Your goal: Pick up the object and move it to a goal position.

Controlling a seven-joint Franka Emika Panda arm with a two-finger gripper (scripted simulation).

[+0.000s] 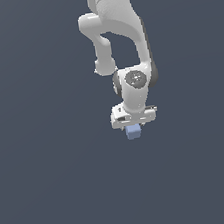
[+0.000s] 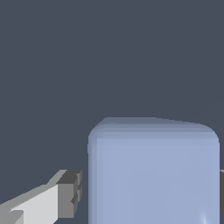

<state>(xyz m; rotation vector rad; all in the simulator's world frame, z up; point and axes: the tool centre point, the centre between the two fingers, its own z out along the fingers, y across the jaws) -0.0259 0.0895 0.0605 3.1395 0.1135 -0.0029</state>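
Note:
The object [image 1: 133, 131], a small light-blue cube, sits directly under the white gripper [image 1: 133, 128] in the exterior view, just below the hand. In the wrist view the object [image 2: 153, 175] nearly fills the space between the fingers. One grey-tipped finger [image 2: 70, 192] stands close to one side of the cube. Only a sliver of the other finger [image 2: 222, 175] shows at the opposite side. The jaws are open a little wider than the cube, not shut on it. The exterior view shows no shadow, so I cannot tell whether the cube rests on the floor.
A plain dark blue-grey surface [image 1: 53, 183] runs all around. The white arm [image 1: 117, 27] rises behind the gripper toward the top of the exterior view. No other objects show.

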